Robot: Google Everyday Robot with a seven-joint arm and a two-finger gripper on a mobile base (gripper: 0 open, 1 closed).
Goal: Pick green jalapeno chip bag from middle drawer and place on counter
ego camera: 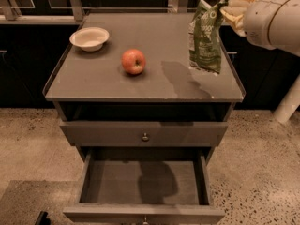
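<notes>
The green jalapeno chip bag (205,37) hangs upright in the air over the right side of the counter (117,81). My gripper (230,9) is opening at the bag's top right corner, coming in from the upper right. The bag's lower edge looks just above the counter near its right rim. The middle drawer (144,178) is pulled open below and its flat bottom is bare.
A red apple (133,61) sits at the counter's middle. A white bowl (89,38) stands at the back left. A shut drawer front with a knob (145,136) is above the open drawer. Speckled stone floor (262,172) surrounds the cabinet.
</notes>
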